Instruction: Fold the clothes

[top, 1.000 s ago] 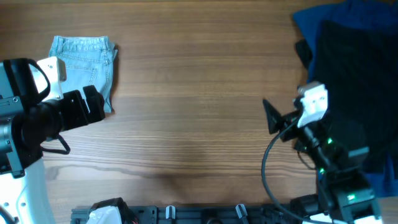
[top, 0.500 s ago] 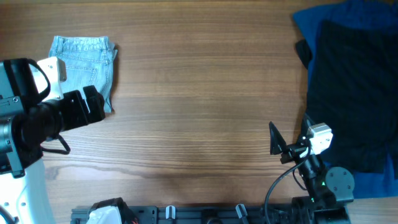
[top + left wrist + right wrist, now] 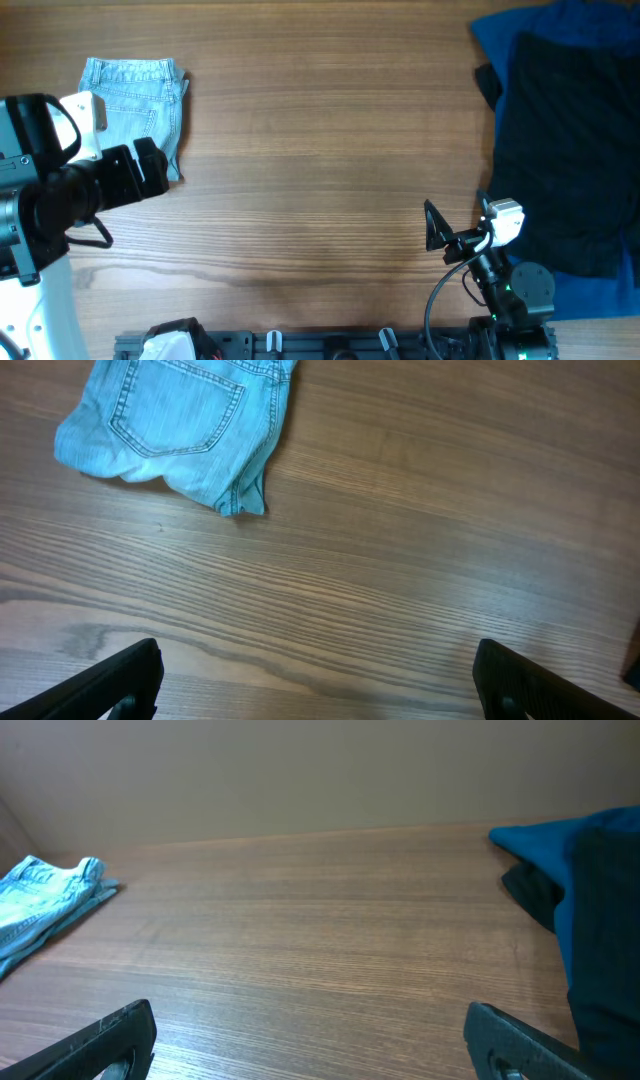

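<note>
The light blue denim shorts lie folded into a small bundle at the table's far left. They also show in the left wrist view, back pocket up, and at the left edge of the right wrist view. My left gripper is open and empty, just in front of the shorts' near edge; its fingers frame bare wood. My right gripper is open and empty, low over the table at the front right and far from the shorts; its fingers also frame bare wood.
A large black garment lies on a dark blue cloth along the right side, also in the right wrist view. A black rail runs along the front edge. Bare wooden table lies between the arms.
My right arm has drawn back toward the front edge, away from the black garment, and now sits lower. The left arm and the shorts have not moved.
</note>
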